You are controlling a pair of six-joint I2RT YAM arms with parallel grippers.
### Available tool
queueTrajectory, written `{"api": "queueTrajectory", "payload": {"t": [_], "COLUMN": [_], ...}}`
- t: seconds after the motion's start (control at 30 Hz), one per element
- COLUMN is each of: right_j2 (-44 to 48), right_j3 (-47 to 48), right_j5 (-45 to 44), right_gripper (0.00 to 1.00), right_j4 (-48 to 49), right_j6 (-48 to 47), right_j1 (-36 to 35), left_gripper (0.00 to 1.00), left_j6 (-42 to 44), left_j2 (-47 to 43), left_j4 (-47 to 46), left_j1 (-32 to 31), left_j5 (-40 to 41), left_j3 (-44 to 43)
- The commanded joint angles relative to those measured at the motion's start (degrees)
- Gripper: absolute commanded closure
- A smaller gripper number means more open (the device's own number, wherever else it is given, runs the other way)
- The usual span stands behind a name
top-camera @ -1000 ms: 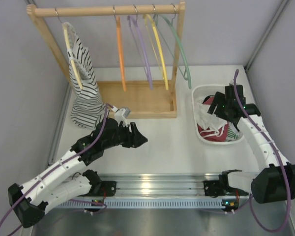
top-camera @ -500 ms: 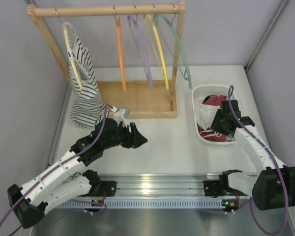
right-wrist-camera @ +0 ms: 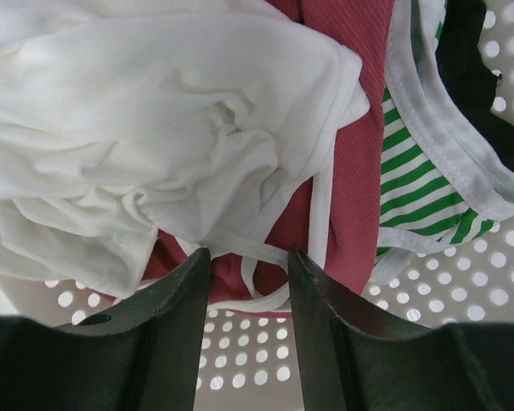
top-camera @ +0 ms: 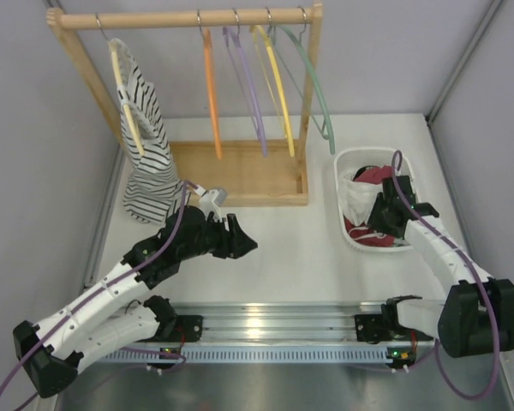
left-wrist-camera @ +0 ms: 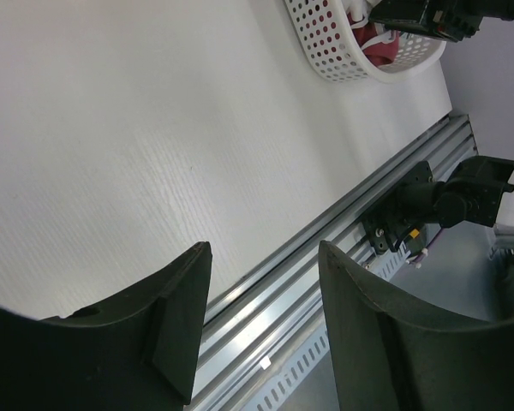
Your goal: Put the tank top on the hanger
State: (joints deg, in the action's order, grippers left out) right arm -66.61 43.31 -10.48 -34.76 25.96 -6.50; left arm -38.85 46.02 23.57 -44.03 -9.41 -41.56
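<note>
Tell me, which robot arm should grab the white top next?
Right, probably. The right gripper hangs inside the basket, jaws open just above the white tank top. The left gripper is over the table, away from the basket.

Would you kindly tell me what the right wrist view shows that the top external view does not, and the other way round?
Only the right wrist view: the folds of the tank top up close, a green-and-white striped garment, and the right gripper standing open. Only the top external view: the wooden rack, the orange hanger on it, the black-and-white striped top, and the left gripper. Both: the white basket with the tank top and the dark red garment in it.
</note>
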Motion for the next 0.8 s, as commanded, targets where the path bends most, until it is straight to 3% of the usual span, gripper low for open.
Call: {"api": "queueTrajectory", "payload": {"t": [0.0, 0.27, 0.4, 0.5, 0.77], "right_j2": [-1.8, -3.9, -4.2, -2.6, 3.4], "right_j3": [3.6, 4.9, 6.1, 7.0, 16.4], "right_j5": [-2.5, -1.2, -0.7, -0.4, 4.2], "right_gripper": [0.58, 0.70, 0.90, 0.96, 1.00], "right_j4": [2.5, 4.8, 4.2, 3.1, -4.5], "right_j6": [-1.6, -2.1, -2.5, -2.3, -2.4], "right_j1": [0.8, 0.7, 0.7, 0.7, 0.7], "left_gripper": [0.42, 0.42, 0.42, 0.42, 0.39], "left_j6": [0.2, 0.4, 0.3, 0.2, 0.4], "left_j2": [0.1, 0.4, 0.6, 0.5, 1.0], "left_j4": [-1.5, -1.5, -1.5, -1.5, -3.7], "left_j1": [-0.3, -0.3, -0.3, -0.3, -0.3], "left_j5": [-0.4, -0.6, -0.5, -0.4, -2.4], "left_j3": [0.3, 0.1, 0.3, 0.3, 0.3]}}
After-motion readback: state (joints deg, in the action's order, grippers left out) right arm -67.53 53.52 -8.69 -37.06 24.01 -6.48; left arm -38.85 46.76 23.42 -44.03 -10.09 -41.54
